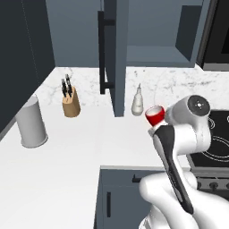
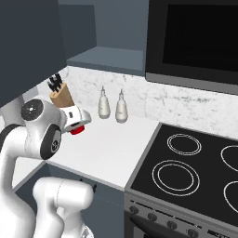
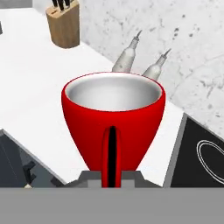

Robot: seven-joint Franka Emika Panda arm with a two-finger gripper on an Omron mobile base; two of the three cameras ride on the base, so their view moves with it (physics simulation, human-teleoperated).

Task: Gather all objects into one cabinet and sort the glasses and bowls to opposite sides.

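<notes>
Red mug [image 3: 113, 118] sits tilted in the gripper [image 3: 112, 177], fingers clamped on its handle, above the white counter [image 1: 67, 165] near its front edge, beside the stove [image 2: 195, 172].

The red mug [image 3: 113, 118] has its base cut off by the bottom of the hand view, where its handle runs down between the gripper [image 3: 112, 177] tips, themselves mostly out of sight. In the left base view the arm's wrist hides the mug's lower half. In the right base view only a sliver of red shows past the hand. Two white soap bottles [image 3: 129, 54] stand behind the mug, their bodies hidden by its rim. The open cabinet door [image 1: 117, 53] is cut off at the top, and covers part of the cabinet's inner shelf [image 1: 154, 56]. The stovetop [image 2: 195, 172] runs off the right edge.
</notes>
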